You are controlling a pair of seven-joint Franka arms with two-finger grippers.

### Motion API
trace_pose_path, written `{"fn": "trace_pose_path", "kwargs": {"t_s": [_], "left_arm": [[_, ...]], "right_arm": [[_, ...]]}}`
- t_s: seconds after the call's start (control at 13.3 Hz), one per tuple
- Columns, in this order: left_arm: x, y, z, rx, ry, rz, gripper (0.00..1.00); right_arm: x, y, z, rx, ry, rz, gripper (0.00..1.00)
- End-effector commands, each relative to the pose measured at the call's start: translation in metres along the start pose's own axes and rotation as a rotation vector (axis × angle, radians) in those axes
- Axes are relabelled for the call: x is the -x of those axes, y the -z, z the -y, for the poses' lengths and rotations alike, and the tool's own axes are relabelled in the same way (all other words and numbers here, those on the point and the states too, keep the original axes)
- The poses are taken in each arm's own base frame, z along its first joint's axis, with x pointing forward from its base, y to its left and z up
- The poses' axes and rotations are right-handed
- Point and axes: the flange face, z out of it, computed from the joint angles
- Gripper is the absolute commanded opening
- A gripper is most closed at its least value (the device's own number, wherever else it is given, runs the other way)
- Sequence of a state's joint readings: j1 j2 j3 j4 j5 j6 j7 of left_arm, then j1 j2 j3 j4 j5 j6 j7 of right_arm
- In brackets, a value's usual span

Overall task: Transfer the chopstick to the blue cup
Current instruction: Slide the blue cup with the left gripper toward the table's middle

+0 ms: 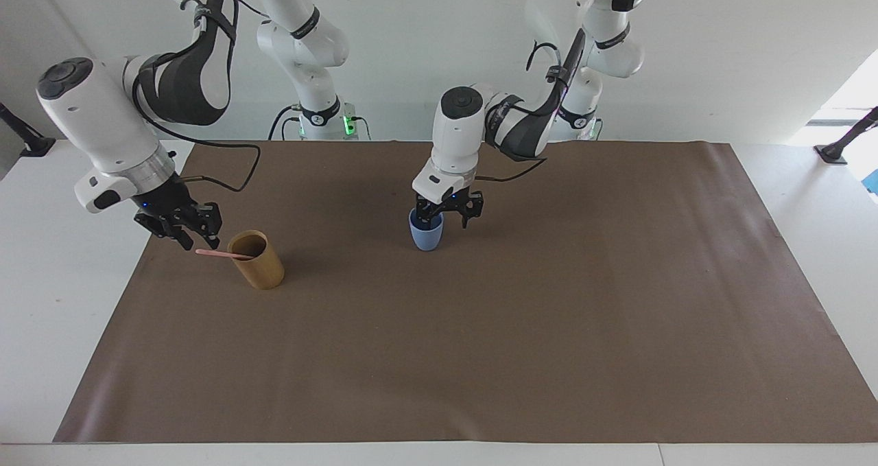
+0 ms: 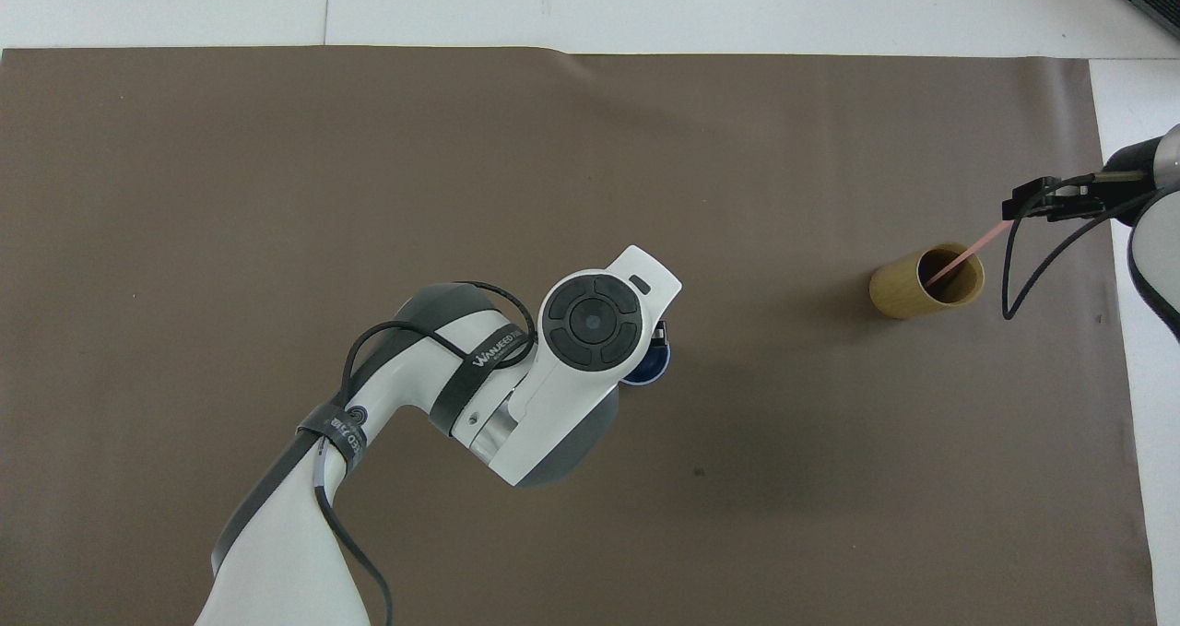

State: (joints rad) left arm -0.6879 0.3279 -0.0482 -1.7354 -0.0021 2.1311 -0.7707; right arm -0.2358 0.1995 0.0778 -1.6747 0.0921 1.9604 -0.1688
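Facing view first: I see the chopstick [image 1: 221,253] leaning in the tan bamboo cup [image 1: 256,259], its lower end inside and its free end sticking out past the rim toward the right arm's end of the table. That cup stands on the brown mat [image 1: 549,329], toward the right arm's end. My right gripper [image 1: 186,235] is up at the chopstick's free end — just beside it, well above the height of the cup's rim. Its fingers are apart, but I can't tell from either view whether they touch the stick.

The blue cup [image 1: 426,230] stands upright near the middle of the mat, well apart from the bamboo cup and a little nearer to the robots than it. My left gripper [image 1: 448,213] sits right over it with its fingers spread apart — one finger hangs at the rim on the side toward the right arm, the other stands clear of the cup on the side toward the left arm's end.

From overhead, the left arm's wrist covers most of the blue cup [image 2: 651,365]; only an edge shows. The chopstick [image 2: 963,255] runs from inside the bamboo cup [image 2: 908,285] up to the right gripper [image 2: 1023,206].
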Motion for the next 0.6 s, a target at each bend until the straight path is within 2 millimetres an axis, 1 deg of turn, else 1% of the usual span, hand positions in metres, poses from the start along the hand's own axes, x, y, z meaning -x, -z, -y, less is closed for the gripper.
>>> {"fn": "trace_pose_path", "kwargs": {"t_s": [0.0, 0.08, 0.15, 0.3, 0.45, 0.53], "left_arm": [[-0.024, 0.049, 0.054, -0.033, -0.013, 0.003, 1.0], [-0.037, 0.059, 0.076, -0.034, -0.007, 0.0, 1.0], [-0.045, 0.069, 0.095, -0.033, -0.005, -0.006, 1.0], [-0.064, 0.078, 0.142, -0.058, -0.019, 0.025, 1.0], [-0.075, 0.088, 0.192, -0.074, -0.036, 0.054, 1.0], [-0.08, 0.098, 0.22, -0.073, -0.043, 0.052, 1.0]], "right_arm": [[0.002, -0.004, -0.004, -0.024, -0.01, -0.002, 0.37], [0.002, -0.003, -0.004, -0.024, -0.02, -0.005, 0.37], [0.002, -0.004, -0.005, -0.023, -0.036, -0.005, 0.37], [0.001, -0.003, -0.004, -0.023, -0.054, -0.01, 0.37], [-0.003, -0.002, -0.006, -0.017, -0.092, -0.048, 0.37], [-0.003, -0.003, -0.006, -0.017, -0.094, -0.047, 0.37]]}}
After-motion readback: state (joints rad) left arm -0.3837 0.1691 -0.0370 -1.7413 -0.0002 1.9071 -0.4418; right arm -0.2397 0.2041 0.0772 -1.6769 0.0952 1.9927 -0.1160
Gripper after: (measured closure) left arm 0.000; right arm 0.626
